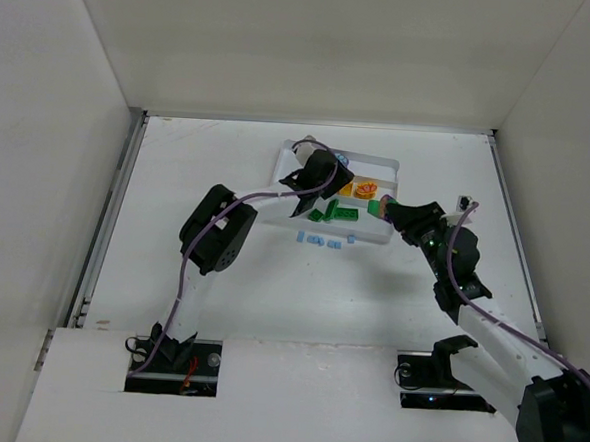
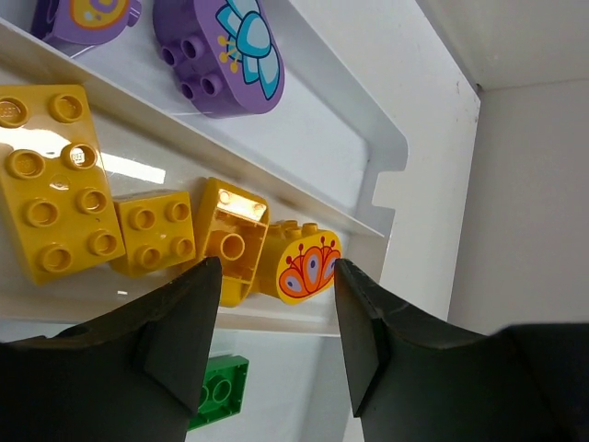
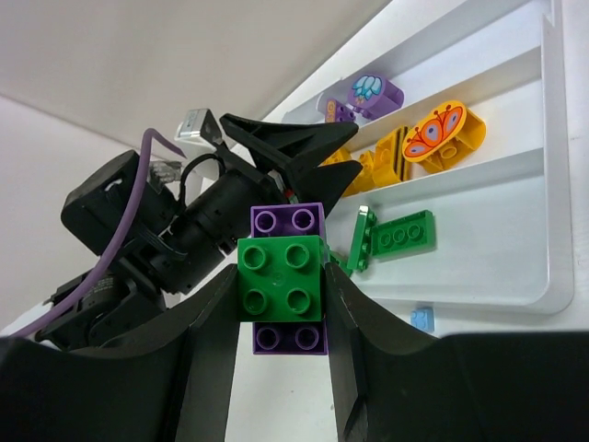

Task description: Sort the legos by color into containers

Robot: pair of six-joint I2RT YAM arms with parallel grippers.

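Splitting step: right fingers [image 3: 207,354] pinch green-purple clump [image 3: 285,276] near tray [image 1: 386,168], far-centre counter. Left fingers [image 2: 175,341] spread over yellow bricks [image 2: 57,189]. Next, probably: left grips purple, pull apart.

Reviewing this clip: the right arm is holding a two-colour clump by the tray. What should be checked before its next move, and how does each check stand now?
1. Hold of the right gripper on the clump: ok, fingers shut on both sides.
2. Clump is one colour: not ok, a green brick is stuck on a purple brick.
3. The left gripper free to help: ok, open and empty above the yellow bricks.
4. Compartments of the tray unmixed: ok where visible; purple bricks, yellow and green bricks lie apart.
5. Nothing left on the table: not ok, pale blue bricks lie beside the tray.
6. Clearance between the grippers: ok, they are apart.
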